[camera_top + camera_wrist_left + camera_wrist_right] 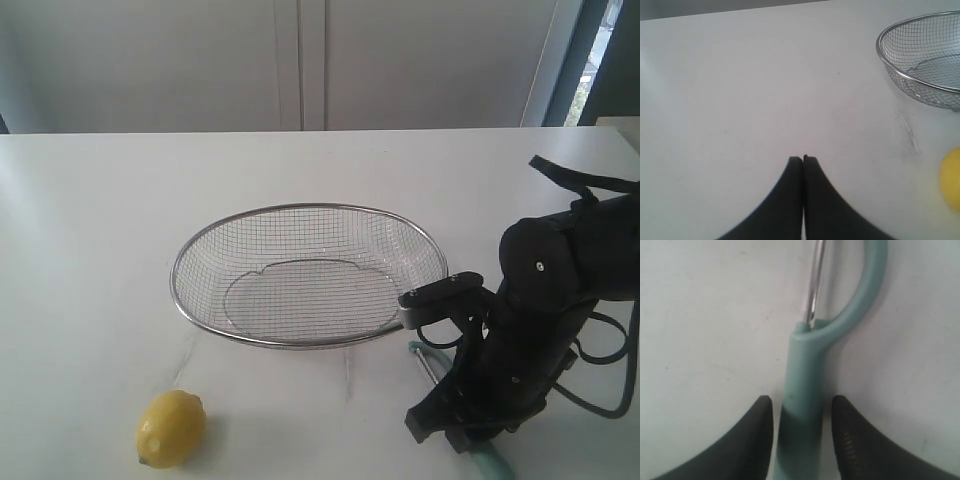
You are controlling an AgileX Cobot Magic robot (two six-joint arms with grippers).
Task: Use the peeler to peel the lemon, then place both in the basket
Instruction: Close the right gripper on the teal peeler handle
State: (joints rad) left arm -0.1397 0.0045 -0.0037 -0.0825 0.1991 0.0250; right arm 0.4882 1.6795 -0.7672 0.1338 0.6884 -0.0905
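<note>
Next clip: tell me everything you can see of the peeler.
The peeler is slim, pale teal and plastic-looking: straight handle, curved loop head, narrow metal blade. It lies flat on the white table near the basket. The open right gripper straddles its handle, a finger on each side, not clamped. The arm hides most of it in the exterior view.

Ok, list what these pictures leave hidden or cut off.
- Peeler: exterior view, the right arm hides most of it; right wrist view, head cut by the edge.
- Lemon: left wrist view, edge leaves a sliver.
- Left gripper: absent from the exterior view.
</note>
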